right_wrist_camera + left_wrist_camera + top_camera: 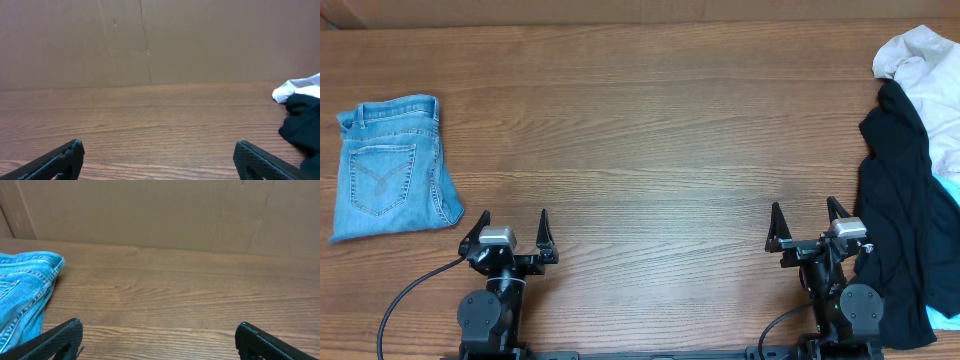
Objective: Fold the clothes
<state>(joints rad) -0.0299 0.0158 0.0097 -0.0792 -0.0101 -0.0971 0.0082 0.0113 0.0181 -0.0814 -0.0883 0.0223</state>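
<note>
I saw the folded jeans [392, 165] lying on the left side of the tabletop [650, 130], near my left hand [513, 213], and that hand and my right hand [804, 203] both stood wide open, holding nothing.

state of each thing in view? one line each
jeans: folded into a compact stack, back pocket up, flat on the table's left side
black garment: unfolded, heaped at the right edge
off-white cloth: crumpled, far right corner
left claw: open, empty, apart from the jeans
right claw: open, empty
</note>
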